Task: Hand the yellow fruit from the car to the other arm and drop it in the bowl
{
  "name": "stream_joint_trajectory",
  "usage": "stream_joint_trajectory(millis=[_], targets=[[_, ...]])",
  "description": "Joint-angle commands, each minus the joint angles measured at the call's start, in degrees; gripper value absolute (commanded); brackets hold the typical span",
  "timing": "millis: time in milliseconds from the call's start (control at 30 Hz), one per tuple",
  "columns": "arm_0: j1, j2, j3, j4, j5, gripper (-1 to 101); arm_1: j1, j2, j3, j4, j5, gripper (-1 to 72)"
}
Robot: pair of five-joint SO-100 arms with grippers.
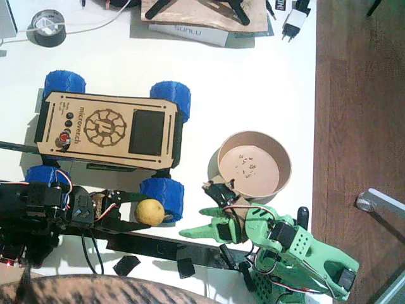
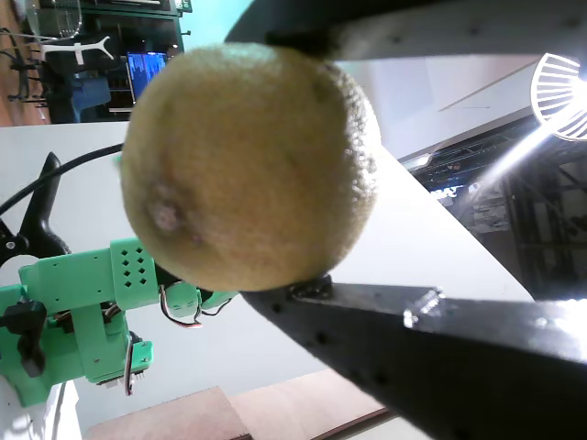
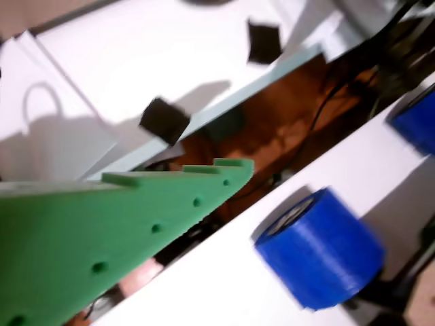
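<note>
The yellow fruit (image 1: 150,211) is off the car (image 1: 107,130), just in front of its near right blue wheel (image 1: 163,195). My black left gripper (image 1: 144,212) is shut on it; in a wrist view the fruit (image 2: 248,165) fills the frame between two black jaws. The green right gripper (image 1: 196,210) is open a short way to the fruit's right, its long green finger (image 1: 193,232) pointing left toward it. In the other wrist view only that green finger (image 3: 136,224) shows, near a blue wheel (image 3: 319,248). The wooden bowl (image 1: 223,166) stands right of the car and holds only crumbs.
A grey tape roll (image 1: 47,28) and cable lie at the back left, a box and plug at the back. The table's right edge runs just past the bowl, with wood floor beyond. Small black pieces (image 1: 130,263) lie near the front edge. The green arm's base (image 1: 304,259) fills the front right.
</note>
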Motion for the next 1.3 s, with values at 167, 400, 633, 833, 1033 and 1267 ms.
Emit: stream_joint_trajectory(millis=[167,400,633,833,1033,1267], targets=[[0.4,0.6,-0.5,0.0,-0.8,0,-0.9,-5.2,-6.5,-7.6,3.6,35.5],[0.4,0.2,-0.5,-0.5,-0.8,0,-1.2,-10.5,-9.2,-12.4,6.6,35.7],[0.4,-0.3,-0.5,-1.1,-0.8,0,-2.3,-16.3,-11.8,-16.1,8.8,36.2],[0.4,-0.4,-0.5,-1.1,-0.8,0,-2.1,-20.9,-13.3,-18.5,9.1,36.7],[0.4,-1.8,-0.4,-1.5,-0.8,0,-2.0,-28.7,-16.4,-20.0,11.9,38.8],[0.4,-5.9,-0.4,-7.6,-0.8,0,-2.0,-37.9,-20.6,-21.1,16.5,41.8]])
